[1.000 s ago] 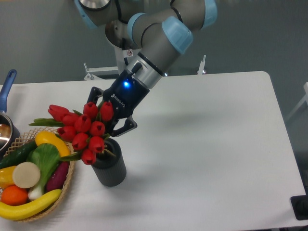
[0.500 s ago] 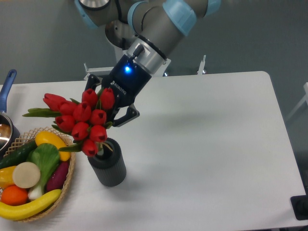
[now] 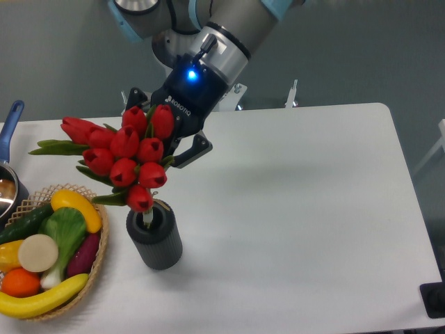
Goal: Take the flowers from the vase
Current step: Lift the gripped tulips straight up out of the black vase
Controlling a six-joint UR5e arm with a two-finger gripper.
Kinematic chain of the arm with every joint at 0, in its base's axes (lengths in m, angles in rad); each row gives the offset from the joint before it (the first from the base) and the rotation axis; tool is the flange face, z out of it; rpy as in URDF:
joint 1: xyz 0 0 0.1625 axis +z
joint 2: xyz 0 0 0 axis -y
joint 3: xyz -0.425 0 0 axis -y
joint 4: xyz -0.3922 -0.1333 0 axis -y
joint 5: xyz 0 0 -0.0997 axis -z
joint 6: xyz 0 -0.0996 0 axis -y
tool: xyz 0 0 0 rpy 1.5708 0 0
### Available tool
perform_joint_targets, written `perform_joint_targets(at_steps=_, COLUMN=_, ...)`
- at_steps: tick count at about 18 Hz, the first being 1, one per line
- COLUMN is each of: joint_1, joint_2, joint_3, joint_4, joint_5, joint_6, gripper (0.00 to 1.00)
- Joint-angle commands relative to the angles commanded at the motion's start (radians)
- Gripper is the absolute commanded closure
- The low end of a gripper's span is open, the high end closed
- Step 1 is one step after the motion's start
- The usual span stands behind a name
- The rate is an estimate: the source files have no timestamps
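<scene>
Camera view, read from the left: one metal pot with a blue handle sits cut off at the table's left edge, and one wicker basket of mixed fruit and vegetables lies at the near left. Just right of the basket stands one dark grey ribbed vase, upright on the white table. Above it hangs one bunch of flowers, about nine red buds countable, with leaves sticking out to the left. A pale stem end appears to reach down into the vase mouth, so the bunch looks nearly but not fully out. One gripper sits behind the buds, its dark fingers closed around the bunch where the stems gather; the contact itself is hidden by the blooms.

To finish the lift well, the arm would best rise straight along the vase's axis until the stem end clears the rim, keeping a steady grip and avoiding any sideways pull, which could tip the vase towards the basket
</scene>
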Motion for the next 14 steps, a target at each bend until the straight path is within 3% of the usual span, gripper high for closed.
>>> perform_joint_targets(at_steps=4, joint_1=0.044, joint_2=-0.002, joint_3=0.0, joint_4=-0.002, joint_5=0.002, joint_6=0.002, gripper=0.55)
perform_joint_targets(at_steps=9, joint_1=0.159, joint_2=-0.006, joint_3=-0.012, joint_4=0.0, joint_5=0.006, joint_6=0.031, gripper=0.55)
perform_joint_targets(at_steps=14, joint_1=0.224, joint_2=-0.051, joint_3=-0.003, joint_4=0.0, joint_5=-0.008, joint_6=0.113, gripper=0.55)
